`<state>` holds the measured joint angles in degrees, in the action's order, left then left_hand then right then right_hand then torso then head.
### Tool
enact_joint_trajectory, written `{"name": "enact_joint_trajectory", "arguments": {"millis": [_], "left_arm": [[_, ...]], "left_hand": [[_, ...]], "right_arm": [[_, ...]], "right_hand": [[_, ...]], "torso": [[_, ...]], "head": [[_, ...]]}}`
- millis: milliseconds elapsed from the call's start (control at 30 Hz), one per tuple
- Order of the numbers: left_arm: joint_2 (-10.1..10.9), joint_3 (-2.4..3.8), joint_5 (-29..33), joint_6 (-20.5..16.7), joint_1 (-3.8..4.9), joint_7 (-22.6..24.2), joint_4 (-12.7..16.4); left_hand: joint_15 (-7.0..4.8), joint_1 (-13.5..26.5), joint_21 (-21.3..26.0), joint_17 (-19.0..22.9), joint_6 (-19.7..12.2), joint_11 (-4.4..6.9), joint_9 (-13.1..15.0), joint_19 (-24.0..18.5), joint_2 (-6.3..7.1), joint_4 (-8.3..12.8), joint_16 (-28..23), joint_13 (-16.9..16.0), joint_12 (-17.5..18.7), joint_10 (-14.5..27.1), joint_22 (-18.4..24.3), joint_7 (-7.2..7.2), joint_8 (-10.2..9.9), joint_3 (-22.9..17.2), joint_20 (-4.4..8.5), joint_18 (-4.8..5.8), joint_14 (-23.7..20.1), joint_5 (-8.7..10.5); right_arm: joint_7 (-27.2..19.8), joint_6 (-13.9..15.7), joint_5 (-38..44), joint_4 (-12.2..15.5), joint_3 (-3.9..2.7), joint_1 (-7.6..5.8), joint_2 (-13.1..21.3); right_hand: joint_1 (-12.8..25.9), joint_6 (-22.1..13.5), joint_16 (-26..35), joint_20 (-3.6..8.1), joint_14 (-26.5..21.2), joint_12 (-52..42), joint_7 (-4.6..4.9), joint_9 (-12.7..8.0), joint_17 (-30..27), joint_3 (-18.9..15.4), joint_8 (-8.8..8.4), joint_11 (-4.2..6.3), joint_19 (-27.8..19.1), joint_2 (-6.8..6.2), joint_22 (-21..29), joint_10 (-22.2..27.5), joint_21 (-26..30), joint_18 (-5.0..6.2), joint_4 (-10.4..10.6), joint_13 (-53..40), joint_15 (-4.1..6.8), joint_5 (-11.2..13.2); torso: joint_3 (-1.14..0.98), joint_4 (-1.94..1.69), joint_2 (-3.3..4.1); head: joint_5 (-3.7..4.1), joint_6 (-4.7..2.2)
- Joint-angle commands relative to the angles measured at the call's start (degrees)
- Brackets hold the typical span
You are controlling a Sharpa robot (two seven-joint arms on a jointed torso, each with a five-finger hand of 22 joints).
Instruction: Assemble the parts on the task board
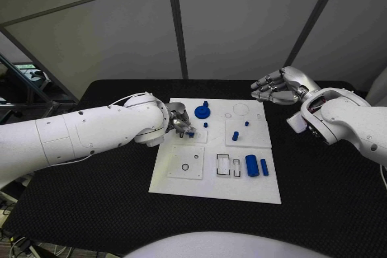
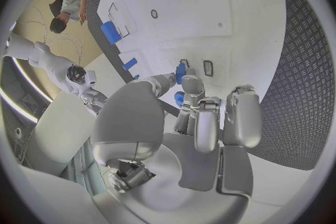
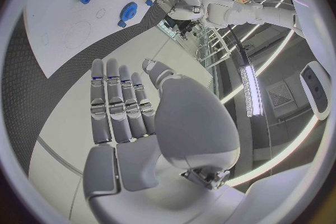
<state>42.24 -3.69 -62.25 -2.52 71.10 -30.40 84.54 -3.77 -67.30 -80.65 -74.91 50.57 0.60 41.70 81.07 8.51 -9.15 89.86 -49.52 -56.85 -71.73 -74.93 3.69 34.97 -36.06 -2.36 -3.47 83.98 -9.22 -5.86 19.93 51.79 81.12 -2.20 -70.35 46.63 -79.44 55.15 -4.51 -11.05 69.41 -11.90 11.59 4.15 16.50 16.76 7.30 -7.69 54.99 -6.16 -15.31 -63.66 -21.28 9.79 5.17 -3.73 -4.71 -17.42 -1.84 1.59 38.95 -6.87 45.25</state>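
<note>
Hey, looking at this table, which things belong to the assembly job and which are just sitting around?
Part of the job:
- task board
- left hand, pinching a small blue part
- blue gear-like part
- blue cylinder
- blue bar
- small blue peg

Just about:
- black table
- right hand, holding nothing, off the board

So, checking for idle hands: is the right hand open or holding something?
Partly open. The right hand holds nothing, its fingers partly curled, off the white board.
</note>
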Motion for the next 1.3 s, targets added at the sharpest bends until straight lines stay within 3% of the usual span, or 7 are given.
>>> {"name": "enact_joint_trajectory", "arguments": {"millis": [33, 1300], "left_arm": [[-0.2, -0.01, -1.8, 2.2, 0.05, -0.5, -0.3], [-0.8, -0.16, -2.7, 6.8, 0.03, -0.9, -0.9]], "left_hand": [[-0.40, 0.5, -0.2, -15.1, 0.0, 0.37, 0.1, 0.5, -0.17, 9.1, 0.1, 0.1, 0.3, -0.2, -0.3, -0.41, 0.4, -9.5, 0.04, 0.12, 6.0, -0.25], [-0.45, 1.1, -0.8, -15.1, -0.1, 0.42, 0.5, 1.0, 0.02, 9.4, 0.1, -0.3, -0.2, -0.5, -1.2, -0.47, 0.7, -9.9, 0.11, 0.33, 6.0, -0.36]], "right_arm": [[-0.3, -0.5, 0.2, 0.2, -0.04, -0.12, 0.0], [-0.3, -1.0, 0.2, 0.2, -0.04, -0.12, 0.0]], "right_hand": [[0.5, 0.1, 0.2, -0.07, 0.0, 0.2, 0.30, -0.1, -0.1, -0.5, -0.31, -0.27, 0.3, -0.21, 0.1, 0.0, 0.4, 0.54, 0.0, 0.1, -0.38, -0.3], [0.6, 0.1, 0.3, -0.10, 0.0, 0.2, 0.32, 0.0, -0.1, -0.5, -0.30, -0.29, 0.3, -0.15, 0.2, 0.0, 0.6, 0.55, 0.1, 0.1, -0.41, -0.4]], "torso": [[0.02, 0.00, 0.02], [0.04, -0.04, -0.07]], "head": [[0.18, 0.17], [0.17, 0.61]]}}
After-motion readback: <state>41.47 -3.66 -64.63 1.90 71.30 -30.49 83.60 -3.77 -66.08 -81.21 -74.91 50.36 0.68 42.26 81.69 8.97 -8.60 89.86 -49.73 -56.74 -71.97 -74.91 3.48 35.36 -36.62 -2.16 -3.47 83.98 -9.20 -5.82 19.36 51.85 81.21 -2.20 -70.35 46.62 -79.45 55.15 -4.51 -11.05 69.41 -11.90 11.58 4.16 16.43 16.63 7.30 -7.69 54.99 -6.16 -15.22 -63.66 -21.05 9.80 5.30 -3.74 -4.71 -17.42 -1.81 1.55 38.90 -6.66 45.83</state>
